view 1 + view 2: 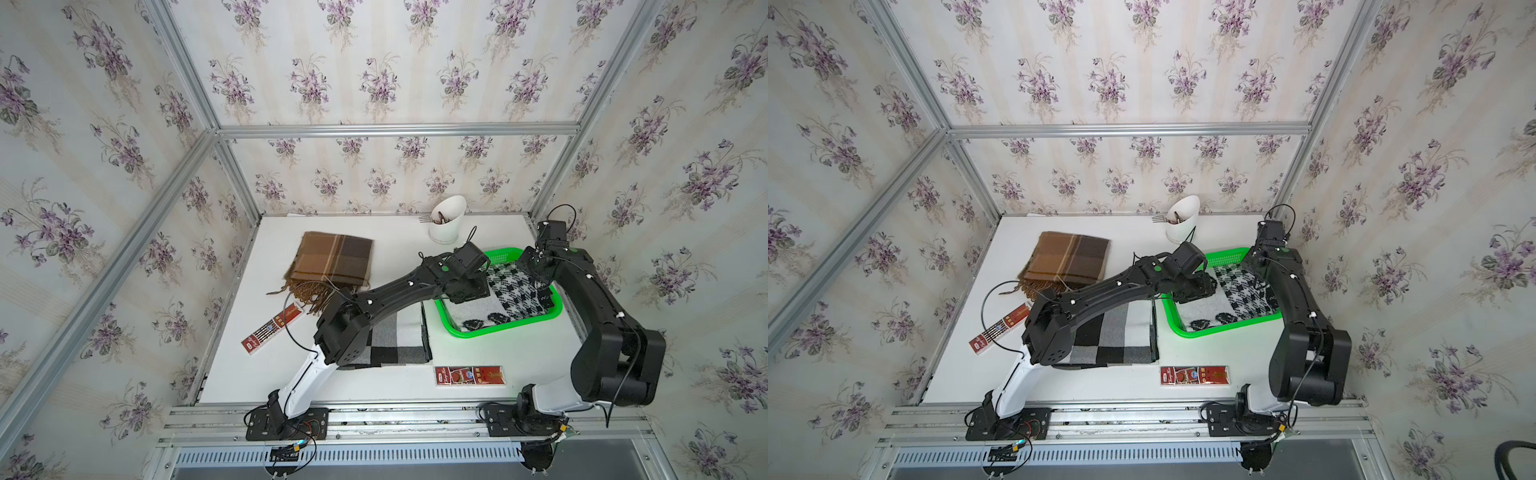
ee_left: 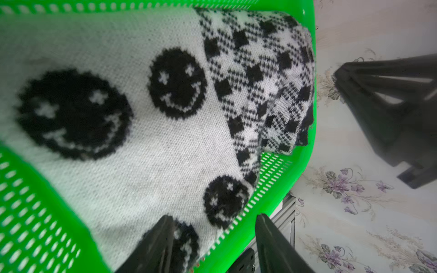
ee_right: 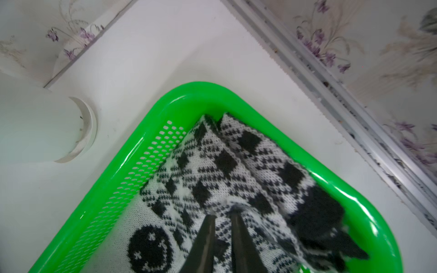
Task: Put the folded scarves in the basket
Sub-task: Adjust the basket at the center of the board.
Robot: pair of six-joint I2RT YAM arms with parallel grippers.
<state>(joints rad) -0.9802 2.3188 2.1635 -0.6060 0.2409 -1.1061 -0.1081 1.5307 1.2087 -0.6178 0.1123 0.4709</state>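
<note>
In both top views the folded scarf [image 1: 511, 291] [image 1: 1237, 291], a black-and-white knit with smiley faces and checks, lies inside the bright green basket [image 1: 498, 330] [image 1: 1225, 328] at the right of the table. My left gripper [image 2: 214, 224] is open and straddles the basket rim [image 2: 305, 165]: one finger is over the scarf [image 2: 165, 153], the other is outside the basket. My right gripper [image 3: 222, 212] is nearly closed, and its tips are above a puckered fold of the scarf [image 3: 224, 165] near a corner of the basket [image 3: 165, 111].
A brown plaid scarf [image 1: 332, 259] lies at the back left. A black, grey and white checked scarf [image 1: 399, 336] lies under my left arm. A white utensil cup [image 1: 446, 220] stands behind the basket. Two red packets [image 1: 272, 328] [image 1: 469, 375] lie near the front.
</note>
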